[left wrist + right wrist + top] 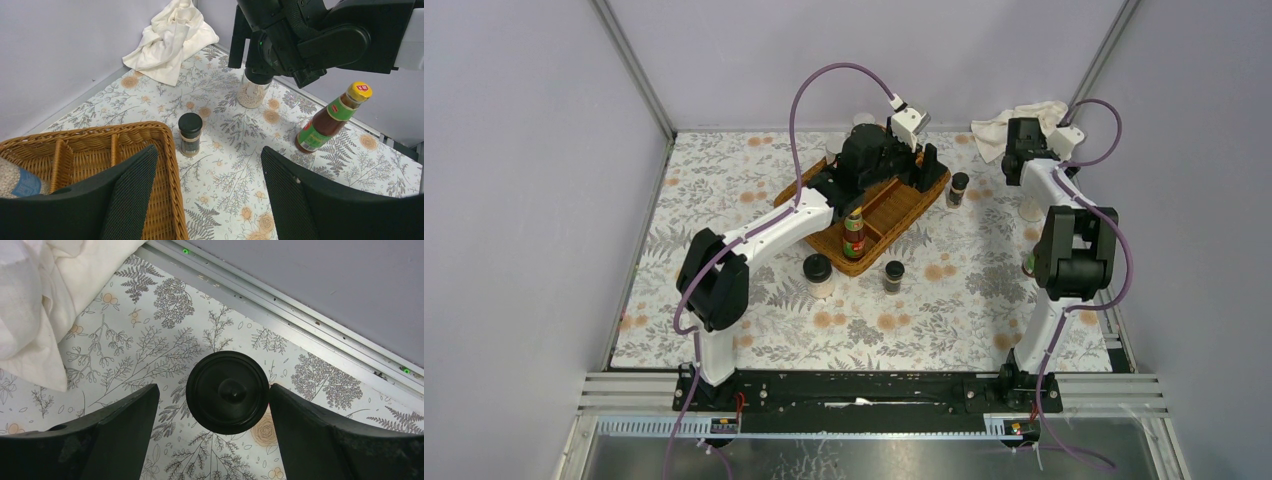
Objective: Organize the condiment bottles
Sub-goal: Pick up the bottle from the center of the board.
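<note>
Right gripper (212,407) straddles the black-lidded jar (227,392), well right of the wicker tray (170,165), jaws spread, apparently not touching it. Centre on the lid, descend, close below it. Left gripper (207,185) hangs over the tray, released and empty. Floral mat (150,315) is flat; wall (325,270) stands close, farther from the tray.

The divided tray (150,137) is rough woven wicker, the surface (225,165) has a smooth matt floral covering (cloth or vinyl, hard to tell), and the rag (172,40) is soft, crumpled white cloth. The sauce bottle (325,122) is glossy with a shiny yellow plastic cap. The spice jar lid (227,391) is smooth satin-black plastic, and the left fingers (125,195) are matt black and finely ribbed.
</note>
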`<state>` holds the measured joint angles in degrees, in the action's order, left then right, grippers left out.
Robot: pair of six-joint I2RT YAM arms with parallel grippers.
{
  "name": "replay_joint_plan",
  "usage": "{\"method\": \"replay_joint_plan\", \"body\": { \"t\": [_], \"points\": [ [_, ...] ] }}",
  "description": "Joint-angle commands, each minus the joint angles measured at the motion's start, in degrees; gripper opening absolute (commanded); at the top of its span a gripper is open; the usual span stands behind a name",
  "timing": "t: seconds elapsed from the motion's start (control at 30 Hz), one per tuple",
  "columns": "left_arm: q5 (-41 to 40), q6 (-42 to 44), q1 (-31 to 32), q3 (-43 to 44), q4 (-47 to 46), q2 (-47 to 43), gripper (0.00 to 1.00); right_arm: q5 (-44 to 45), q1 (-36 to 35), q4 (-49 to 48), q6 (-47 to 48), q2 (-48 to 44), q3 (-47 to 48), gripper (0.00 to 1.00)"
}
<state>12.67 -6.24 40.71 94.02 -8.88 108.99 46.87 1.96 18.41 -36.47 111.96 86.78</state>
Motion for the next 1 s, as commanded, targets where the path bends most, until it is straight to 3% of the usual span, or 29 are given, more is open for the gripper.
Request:
{"method": "replay_joint_plan", "body": {
  "t": [0.0,0.97],
  "points": [
    [-0.3,1.1,-0.1,-0.6,-0.4,-1.9,0.81,1.6,0.2,-1.3,0.7,-4.0,0.0,0.88],
    [-3.1,3.8,2.2,-1.3,0.2,-2.7,0.83,3.5,0.2,2.6,-6.3,-3.9,-3.3,0.88]
  ]
}}
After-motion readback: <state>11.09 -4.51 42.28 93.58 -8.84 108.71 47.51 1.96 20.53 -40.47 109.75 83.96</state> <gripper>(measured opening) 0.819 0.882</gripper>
